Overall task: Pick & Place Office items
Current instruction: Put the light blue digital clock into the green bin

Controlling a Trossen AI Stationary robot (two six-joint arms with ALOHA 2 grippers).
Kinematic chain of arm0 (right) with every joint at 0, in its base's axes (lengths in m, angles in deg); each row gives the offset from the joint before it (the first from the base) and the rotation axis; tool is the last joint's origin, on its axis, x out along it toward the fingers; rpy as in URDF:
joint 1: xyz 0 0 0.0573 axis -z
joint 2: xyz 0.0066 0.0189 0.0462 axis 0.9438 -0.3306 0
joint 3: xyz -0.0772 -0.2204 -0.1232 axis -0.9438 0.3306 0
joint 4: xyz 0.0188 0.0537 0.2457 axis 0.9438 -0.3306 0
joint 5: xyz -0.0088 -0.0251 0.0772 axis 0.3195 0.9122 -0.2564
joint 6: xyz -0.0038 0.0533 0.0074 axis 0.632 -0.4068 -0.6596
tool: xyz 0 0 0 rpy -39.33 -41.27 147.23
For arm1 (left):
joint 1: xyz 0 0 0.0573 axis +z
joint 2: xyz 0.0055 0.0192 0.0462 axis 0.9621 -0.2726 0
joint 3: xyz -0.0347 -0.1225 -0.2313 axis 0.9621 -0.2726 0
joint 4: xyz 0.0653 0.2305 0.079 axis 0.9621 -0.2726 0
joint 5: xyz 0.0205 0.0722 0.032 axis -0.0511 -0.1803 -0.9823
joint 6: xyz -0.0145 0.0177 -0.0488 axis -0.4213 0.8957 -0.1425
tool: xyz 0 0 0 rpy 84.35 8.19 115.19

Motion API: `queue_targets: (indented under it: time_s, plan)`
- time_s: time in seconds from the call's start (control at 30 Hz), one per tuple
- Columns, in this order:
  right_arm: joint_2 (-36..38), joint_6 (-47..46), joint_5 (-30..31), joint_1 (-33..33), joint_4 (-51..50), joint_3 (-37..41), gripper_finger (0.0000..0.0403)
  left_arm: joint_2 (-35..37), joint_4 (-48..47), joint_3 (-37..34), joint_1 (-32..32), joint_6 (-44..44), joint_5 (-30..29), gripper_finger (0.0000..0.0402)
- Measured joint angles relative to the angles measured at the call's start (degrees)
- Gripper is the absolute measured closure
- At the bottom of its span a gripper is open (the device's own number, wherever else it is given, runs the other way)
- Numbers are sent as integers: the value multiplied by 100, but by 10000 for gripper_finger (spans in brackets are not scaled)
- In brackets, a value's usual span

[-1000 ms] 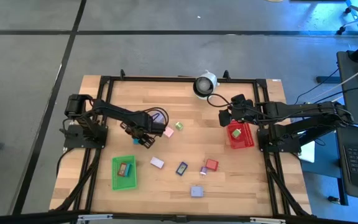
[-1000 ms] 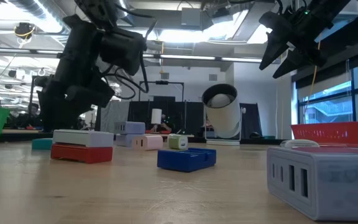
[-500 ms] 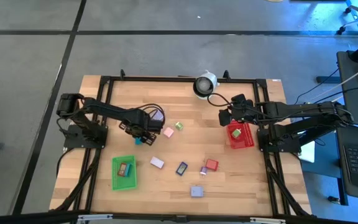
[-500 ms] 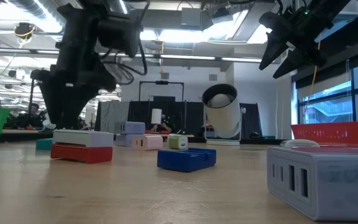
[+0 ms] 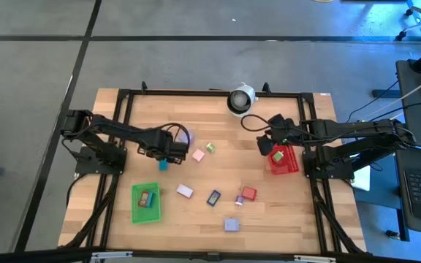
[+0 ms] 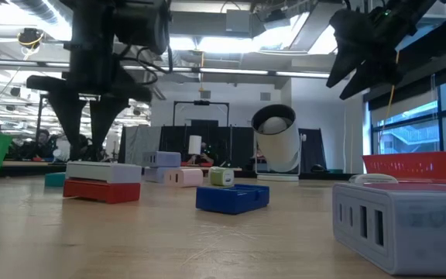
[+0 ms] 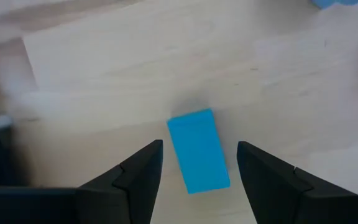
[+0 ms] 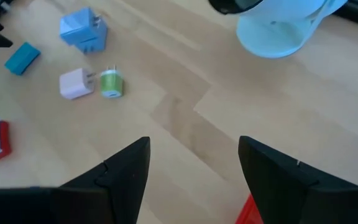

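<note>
Half-open, empty left gripper (image 7: 197,177) straddles the flat teal block (image 7: 198,150), its long axis seemingly running between the fingers.

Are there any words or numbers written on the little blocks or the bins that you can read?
None can be read. The teal block between the open left gripper fingers is plain, and the pink and light green blocks show no lettering. Nothing legible shows on the green bin or red bin.
</note>
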Motion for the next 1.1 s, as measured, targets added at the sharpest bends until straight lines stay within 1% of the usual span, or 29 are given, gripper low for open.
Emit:
queue_targets:
  time_s: [0.1, 0.27, 0.37, 0.5, 0.57, 0.7, 0.77, 0.87, 1.0, 1.1]
  plan:
    - [1, -4, -111, 0, 0, 1, 156, 0, 9, 0, -69, -235, 118, 196]
    - [1, -4, -107, 0, 2, 1, 156, 0, 11, 0, -186, -378, 112, 198]
    - [1, -6, -105, 0, 1, 0, 156, 11, -17, 0, -265, -526, -15, 197]
    - [1, -8, -105, 0, 2, 1, 156, 48, -402, 5, -435, -671, -202, 194]
    - [0, -8, -103, 0, 2, 1, 156, 48, -329, 3, -488, -691, -326, 194]
    - [0, -8, -103, 0, 2, 0, 156, 46, -564, -64, -504, -667, -381, 194]
    - [0, -8, -101, 0, 2, 1, 157, 44, -525, -157, -504, -821, -417, 193]
    - [0, -8, -101, 0, 2, 0, 157, 44, -353, -315, -504, -1166, -460, 193]
    - [0, -8, -97, 0, 3, 0, 157, 98, 267, -656, -494, -1198, -373, 192]
    - [0, -8, -93, 0, 4, 1, 157, 230, 795, -953, -458, -1224, -194, 179]
